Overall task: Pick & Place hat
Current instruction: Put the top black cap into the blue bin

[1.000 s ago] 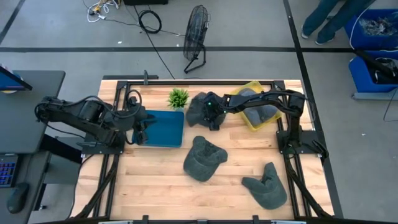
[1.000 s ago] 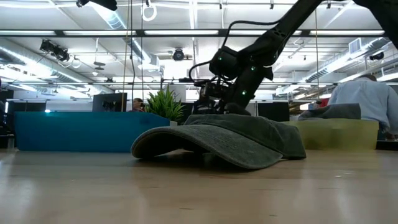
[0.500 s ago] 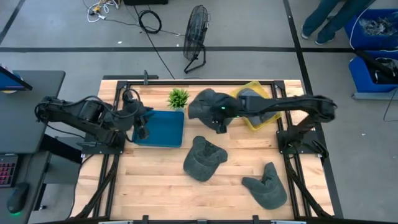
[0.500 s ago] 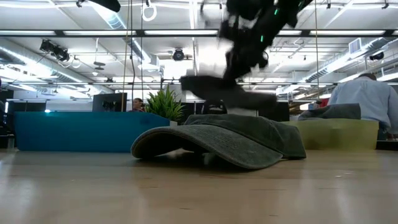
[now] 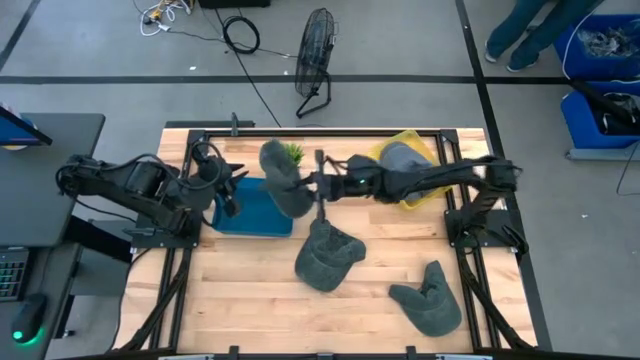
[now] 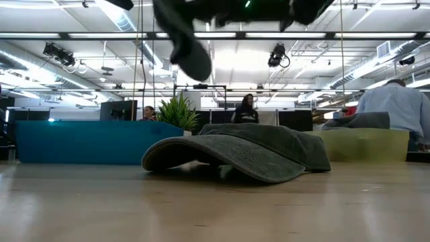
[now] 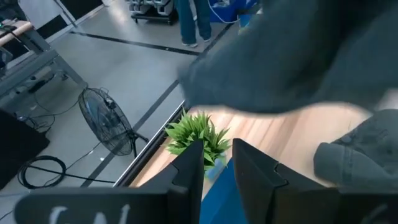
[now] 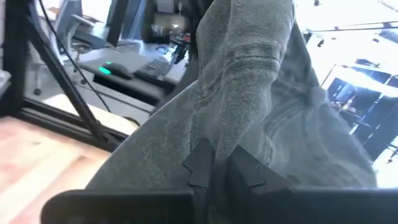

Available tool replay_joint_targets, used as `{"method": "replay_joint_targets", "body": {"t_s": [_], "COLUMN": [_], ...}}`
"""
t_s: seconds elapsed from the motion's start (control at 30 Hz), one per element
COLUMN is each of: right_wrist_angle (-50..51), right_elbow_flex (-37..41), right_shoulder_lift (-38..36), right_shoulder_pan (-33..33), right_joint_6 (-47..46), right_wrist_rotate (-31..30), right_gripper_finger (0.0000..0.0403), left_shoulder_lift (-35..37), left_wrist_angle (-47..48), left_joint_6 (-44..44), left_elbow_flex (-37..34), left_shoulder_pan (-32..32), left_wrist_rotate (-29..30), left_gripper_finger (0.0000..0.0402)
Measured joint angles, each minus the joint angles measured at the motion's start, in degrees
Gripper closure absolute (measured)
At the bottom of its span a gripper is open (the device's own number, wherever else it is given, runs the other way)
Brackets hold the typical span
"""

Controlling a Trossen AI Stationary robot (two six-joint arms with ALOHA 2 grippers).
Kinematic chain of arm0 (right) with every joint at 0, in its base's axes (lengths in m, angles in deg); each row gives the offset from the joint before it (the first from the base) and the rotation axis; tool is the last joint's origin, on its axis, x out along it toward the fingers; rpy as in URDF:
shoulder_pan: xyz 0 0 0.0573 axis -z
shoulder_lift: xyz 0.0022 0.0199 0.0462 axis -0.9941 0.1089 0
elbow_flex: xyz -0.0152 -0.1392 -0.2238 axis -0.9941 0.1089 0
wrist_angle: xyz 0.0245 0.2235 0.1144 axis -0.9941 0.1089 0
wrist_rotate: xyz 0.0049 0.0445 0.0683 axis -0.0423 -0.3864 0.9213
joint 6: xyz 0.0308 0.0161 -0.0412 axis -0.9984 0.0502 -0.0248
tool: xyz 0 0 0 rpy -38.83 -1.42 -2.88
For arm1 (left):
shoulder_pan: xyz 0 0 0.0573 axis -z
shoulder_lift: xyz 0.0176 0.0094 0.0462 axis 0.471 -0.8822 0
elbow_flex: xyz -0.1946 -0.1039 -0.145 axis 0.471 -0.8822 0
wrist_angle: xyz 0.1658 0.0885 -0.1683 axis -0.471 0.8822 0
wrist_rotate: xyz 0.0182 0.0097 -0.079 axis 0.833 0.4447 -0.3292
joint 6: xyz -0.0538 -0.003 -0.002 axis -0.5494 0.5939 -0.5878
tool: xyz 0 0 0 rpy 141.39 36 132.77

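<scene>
Hat in transit: a grey-green cap (image 5: 281, 178) hangs in the air, pinched by the right gripper (image 5: 312, 184), above the right edge of the blue bin (image 5: 255, 207); in the low view it dangles near the top of the picture (image 6: 185, 37), clear of the table.
Right gripper: fingers (image 8: 200, 163) clamped narrow on the cap's fabric (image 8: 249, 112), the arm stretched flat across the table toward 9 o'clock from its base at the right edge.
Left gripper: parked over the 9 o'clock end of the blue bin (image 5: 228, 196); its fingers (image 7: 189, 169) stand a narrow gap apart with nothing between them, and the held cap fills the upper part of its view (image 7: 292, 56).
Blue bin: sits at the table's left rear, about 10 o'clock from the table's centre.
Plant: a small green plant (image 5: 292, 152) stands just behind the bin at 12 o'clock, partly covered by the hanging cap.
Yellow bin: at 2 o'clock (image 5: 410, 197), holding another grey cap (image 5: 402, 157).
Loose caps: one lies at the table's centre (image 5: 326, 256), another toward 5 o'clock (image 5: 430, 297).
Table: pale wooden boards (image 5: 240, 290).
Background: a floor fan (image 5: 315, 60) stands beyond the table's rear edge; people sit in the office behind.
</scene>
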Motion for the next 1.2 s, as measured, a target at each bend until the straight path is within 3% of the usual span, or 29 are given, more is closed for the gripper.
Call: {"method": "replay_joint_targets", "body": {"t_s": [0.13, 0.2, 0.5, 0.63, 1.0, 1.2], "right_wrist_angle": [-11.46, -12.31, 7.29, 14.68, 29.91, 33.49], "right_elbow_flex": [-0.94, -3.45, -20.94, -25.26, -25.97, -26.08], "right_shoulder_lift": [9.52, 13.64, 27.88, 30.44, 30.25, 29.95], "right_shoulder_pan": [0.21, 0.18, 0.14, 0.16, -0.4, -2.25], "right_joint_6": [0.92, 3.08, 9.51, 13.13, 30.26, 29.1], "right_wrist_rotate": [-0.4, -0.33, -1.28, -3.13, -4.02, -3.38], "right_gripper_finger": [0.0378, 0.0378, 0.0378, 0.0378, 0.0378, 0.0377], "left_shoulder_lift": [-0.01, -0.02, -0.02, -0.02, -0.02, -0.04], "left_wrist_angle": [-1.3, -2.21, -2.6, -0.37, 6.15, 6.1], "left_joint_6": [2.61, 3.98, 5.33, 3.61, -4.01, -4.13], "left_elbow_flex": [0.0, 0.0, 0.04, 0.04, 0.04, 0.04], "left_shoulder_pan": [0.93, 1.15, 1.35, 1.35, 1.35, 1.35], "left_wrist_rotate": [1.68, 3.36, 4.65, 4.65, 4.62, 4.62], "left_gripper_finger": [0.0314, 0.0314, 0.0314, 0.0314, 0.0314, 0.0314]}}
